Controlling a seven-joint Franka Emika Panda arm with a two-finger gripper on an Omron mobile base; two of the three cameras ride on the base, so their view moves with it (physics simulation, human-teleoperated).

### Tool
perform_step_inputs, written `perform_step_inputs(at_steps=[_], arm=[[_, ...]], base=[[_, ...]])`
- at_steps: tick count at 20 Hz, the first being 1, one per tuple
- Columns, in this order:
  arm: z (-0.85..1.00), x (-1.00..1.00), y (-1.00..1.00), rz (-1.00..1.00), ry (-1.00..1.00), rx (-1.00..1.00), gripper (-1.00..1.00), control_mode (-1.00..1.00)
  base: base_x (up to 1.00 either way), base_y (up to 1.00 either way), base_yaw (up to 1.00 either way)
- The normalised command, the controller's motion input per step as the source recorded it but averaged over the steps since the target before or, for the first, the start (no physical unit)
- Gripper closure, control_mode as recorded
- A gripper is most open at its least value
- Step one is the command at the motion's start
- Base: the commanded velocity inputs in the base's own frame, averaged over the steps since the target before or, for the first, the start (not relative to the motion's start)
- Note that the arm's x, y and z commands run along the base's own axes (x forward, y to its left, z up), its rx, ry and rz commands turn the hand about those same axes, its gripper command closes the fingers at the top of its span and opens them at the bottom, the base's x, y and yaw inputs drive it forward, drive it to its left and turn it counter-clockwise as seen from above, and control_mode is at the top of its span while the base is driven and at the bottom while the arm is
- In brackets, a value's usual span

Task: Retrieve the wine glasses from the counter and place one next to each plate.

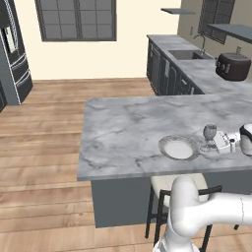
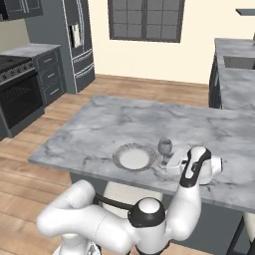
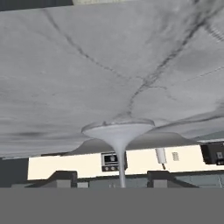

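The island top (image 1: 123, 133) was pale grey marble with darker veins over a dark grey base, the plate (image 1: 178, 147) pale grey-white with a patterned rim, the wine glass (image 1: 209, 134) clear with a grey tint, and the floor (image 1: 44, 147) warm brown wood planks.

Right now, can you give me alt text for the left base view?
A wine glass stands upright on the marble island, just right of a pale plate, with the claw beside it. Behind, a counter holds a sink.
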Motion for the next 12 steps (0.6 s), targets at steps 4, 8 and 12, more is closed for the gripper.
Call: perform_step_inputs(at_steps=[4, 8, 12], arm=[[0.00, 0.00, -0.11, 0.00, 0.00, 0.00, -1.00, -1.00], [0.20, -0.16, -0.42, 0.00, 0.00, 0.03, -1.00, -1.00], [0.25, -0.27, -0.47, -0.01, 0.08, 0.04, -1.00, -1.00]], base=[[0.00, 0.00, 0.00], [0.00, 0.00, 0.00], [0.00, 0.00, 0.00]])
